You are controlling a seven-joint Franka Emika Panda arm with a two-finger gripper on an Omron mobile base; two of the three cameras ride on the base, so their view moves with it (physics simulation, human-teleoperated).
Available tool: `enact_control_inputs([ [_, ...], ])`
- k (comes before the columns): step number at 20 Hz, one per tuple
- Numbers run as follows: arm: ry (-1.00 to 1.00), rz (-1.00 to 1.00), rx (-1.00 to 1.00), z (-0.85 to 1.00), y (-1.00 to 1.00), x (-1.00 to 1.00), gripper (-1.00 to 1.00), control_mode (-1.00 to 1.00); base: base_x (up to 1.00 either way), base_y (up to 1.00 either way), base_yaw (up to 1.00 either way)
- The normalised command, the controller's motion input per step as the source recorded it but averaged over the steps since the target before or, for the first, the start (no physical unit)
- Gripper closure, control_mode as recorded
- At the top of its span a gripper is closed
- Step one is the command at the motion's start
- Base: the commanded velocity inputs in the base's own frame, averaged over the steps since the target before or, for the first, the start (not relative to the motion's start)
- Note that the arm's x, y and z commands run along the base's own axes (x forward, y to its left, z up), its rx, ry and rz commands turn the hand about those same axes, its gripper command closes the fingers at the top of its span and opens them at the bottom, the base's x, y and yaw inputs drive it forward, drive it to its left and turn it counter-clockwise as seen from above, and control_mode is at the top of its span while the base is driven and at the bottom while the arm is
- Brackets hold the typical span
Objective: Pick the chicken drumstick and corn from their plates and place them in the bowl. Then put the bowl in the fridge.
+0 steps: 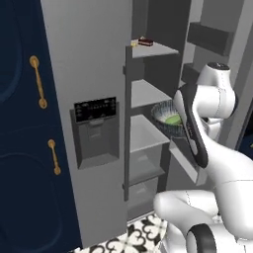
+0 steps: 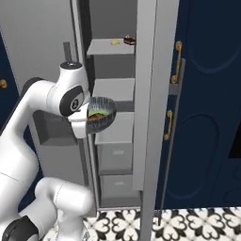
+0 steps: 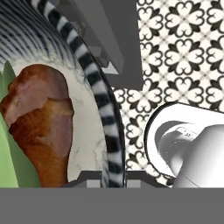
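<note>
— So where's the bowl (image 2: 102, 114) now?
— Held at the open fridge (image 1: 94, 123), level with a middle shelf (image 1: 146, 133)'s front edge, drumstick (image 3: 41, 122) and corn (image 1: 172, 119) inside; jaws pinched on its rim.
— Advice?
— Keep it level, slide it well in before letting go

Flat, even rendered light falls with no clear source and no glare. Inside the fridge (image 1: 99, 74) the back wall sits in soft grey shade above each shelf, and its door face is evenly lit. Both base views look slightly soft and low in detail. From the hand, the chicken drumstick (image 3: 41, 122) is sharp, with coarse texture.
</note>
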Motion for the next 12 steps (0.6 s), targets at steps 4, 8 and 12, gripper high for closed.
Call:
enact_control_inputs([
  [4,0.0,0.0,0.0,0.0,0.0,0.0,1.0,1.0,0.19,-0.29,0.15],
  [8,0.0,0.0,0.0,0.0,0.0,0.0,1.0,1.0,0.69,-0.1,0.06],
  [12,0.0,0.0,0.0,0.0,0.0,0.0,1.0,1.0,0.65,-0.16,0.02],
])
